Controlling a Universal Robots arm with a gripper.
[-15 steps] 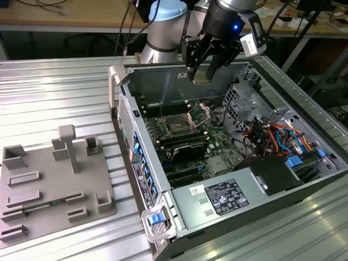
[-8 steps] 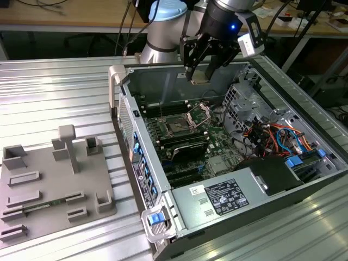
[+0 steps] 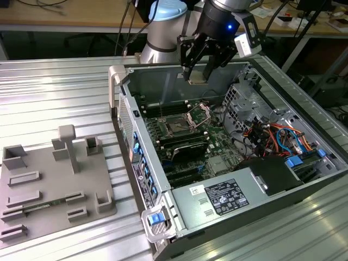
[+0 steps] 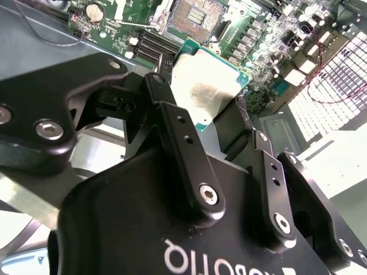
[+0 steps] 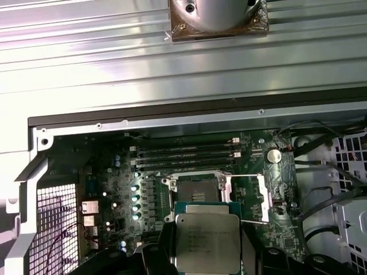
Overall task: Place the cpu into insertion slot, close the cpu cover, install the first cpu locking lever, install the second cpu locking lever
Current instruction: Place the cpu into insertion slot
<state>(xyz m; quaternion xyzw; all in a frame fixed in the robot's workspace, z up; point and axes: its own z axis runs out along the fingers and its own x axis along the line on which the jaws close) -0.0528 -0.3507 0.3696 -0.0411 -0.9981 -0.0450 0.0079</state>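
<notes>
My gripper (image 3: pixel 197 76) hangs over the back of the open computer case (image 3: pixel 142 163), shut on the cpu (image 3: pixel 196 79). In both wrist views the cpu (image 4: pixel 206 89) (image 5: pixel 207 242) shows its silver-grey top, pinched at two opposite edges by the black fingers (image 4: pixel 172 117). The insertion slot (image 3: pixel 178 126) (image 5: pixel 196 187) (image 4: pixel 195 14) lies bare on the green motherboard, below and in front of the held chip. The cpu cover (image 3: pixel 190 115) (image 5: pixel 262 195) stands swung open at the socket's side.
Memory slots (image 5: pixel 183 154) run along one side of the socket. A drive cage (image 3: pixel 244 98) and bundled cables (image 3: pixel 272 136) crowd the exterior view's right of the case. A grey fixture tray (image 3: pixel 54 185) lies on the ribbed metal table at the left.
</notes>
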